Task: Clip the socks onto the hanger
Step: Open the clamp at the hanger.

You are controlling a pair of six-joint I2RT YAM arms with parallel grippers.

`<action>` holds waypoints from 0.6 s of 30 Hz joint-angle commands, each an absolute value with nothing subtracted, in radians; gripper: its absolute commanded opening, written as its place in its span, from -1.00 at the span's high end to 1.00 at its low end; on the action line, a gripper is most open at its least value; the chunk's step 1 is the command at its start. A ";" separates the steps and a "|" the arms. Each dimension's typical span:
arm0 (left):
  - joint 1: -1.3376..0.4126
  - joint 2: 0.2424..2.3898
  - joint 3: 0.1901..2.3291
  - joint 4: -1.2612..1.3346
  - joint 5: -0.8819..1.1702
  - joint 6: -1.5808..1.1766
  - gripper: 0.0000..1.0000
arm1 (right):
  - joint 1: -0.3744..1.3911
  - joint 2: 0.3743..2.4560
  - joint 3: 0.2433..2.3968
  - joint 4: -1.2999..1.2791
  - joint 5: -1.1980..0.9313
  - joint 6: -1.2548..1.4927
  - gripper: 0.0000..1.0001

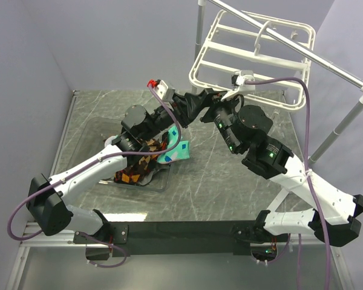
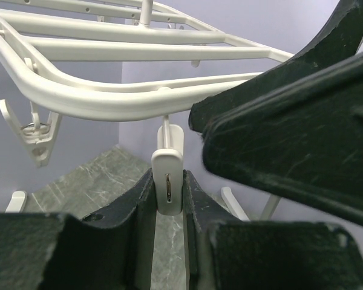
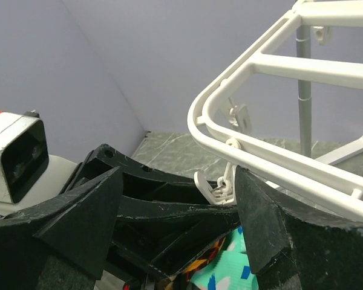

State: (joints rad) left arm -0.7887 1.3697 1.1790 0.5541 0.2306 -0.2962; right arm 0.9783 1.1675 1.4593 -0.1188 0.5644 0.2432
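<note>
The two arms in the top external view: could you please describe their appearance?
Both the left arm and right arm have white links with bulky black joint housings. Purple cables loop along each. The left end effector and right end effector have scuffed matte-black fingers.

Light was soft and even, from overhead; only faint diffuse shadows lay on the bench (image 1: 218,187), w/ mild sheen on its marbled top, one small patch of hard glare at the front edge. Top view was sharp, slight wide-angle bend at edges. Wrist views: left pincer (image 2: 168,199) read near-black, little detail; clip (image 2: 168,175) in it crisp; hanger (image 2: 109,99) bright white, nearly blown out; right pincer (image 3: 178,181) up close looked slightly soft.
</note>
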 commanded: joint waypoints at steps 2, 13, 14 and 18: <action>-0.790 1.321 1.223 0.563 0.268 -0.314 0.68 | 0.953 1.189 1.517 -0.158 0.577 0.270 -0.60; -0.788 1.302 1.204 0.578 0.284 -0.325 0.68 | 0.936 1.187 1.488 -0.134 0.571 0.279 -0.48; -0.788 1.302 1.204 0.578 0.285 -0.324 0.68 | 0.937 1.190 1.489 -0.124 0.571 0.278 -0.43; -0.788 1.302 1.206 0.574 0.279 -0.318 0.68 | 0.934 1.204 1.497 -0.104 0.569 0.273 -0.29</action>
State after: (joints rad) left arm -0.7887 1.3441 1.1797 0.5552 0.2440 -0.3122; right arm 0.9474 1.1904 1.4685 -0.1669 0.5587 0.2783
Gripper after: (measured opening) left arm 0.242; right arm 0.657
